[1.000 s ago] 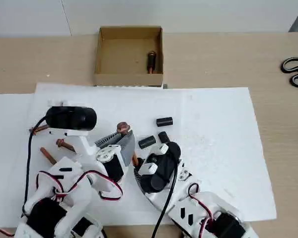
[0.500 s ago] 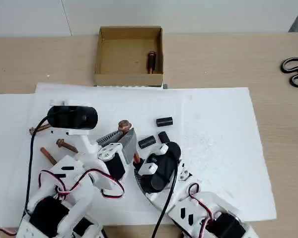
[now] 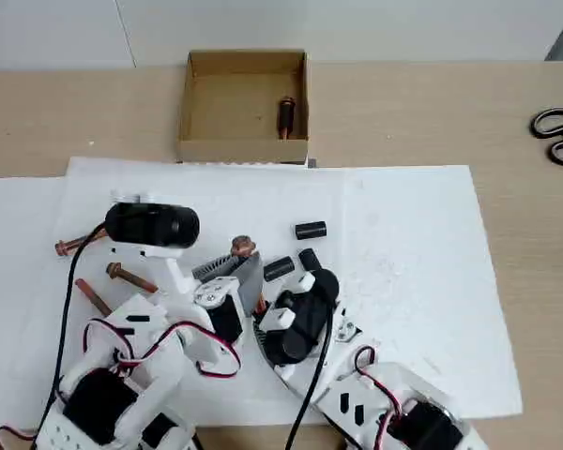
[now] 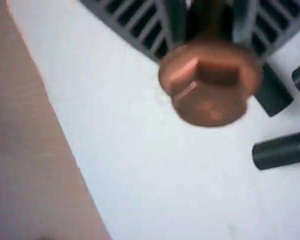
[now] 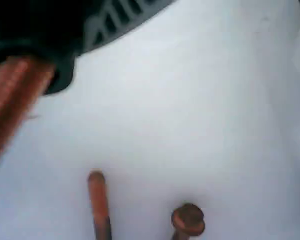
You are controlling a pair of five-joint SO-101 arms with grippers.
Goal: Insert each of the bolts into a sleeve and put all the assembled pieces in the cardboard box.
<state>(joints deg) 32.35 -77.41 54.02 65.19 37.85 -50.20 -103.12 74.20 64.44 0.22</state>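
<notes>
Left gripper (image 3: 238,264) is clamped on a bolt (image 4: 210,82) over the middle of the paper sheet (image 3: 413,216). Right gripper (image 3: 303,286) sits just beside it — we can't tell its state. Three sleeves (image 3: 311,230) lie loose nearby, and three more bolts (image 3: 129,277) lie near the sheet's left edge. One assembled piece (image 3: 287,116) is in the cardboard box (image 3: 216,103) at the tabletop's far edge.

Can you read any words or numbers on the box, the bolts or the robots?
No text can be read anywhere.
The brown cardboard box, the copper-coloured bolt in the left gripper, the black sleeve at the right gripper and the white paper sheet all look blank.
</notes>
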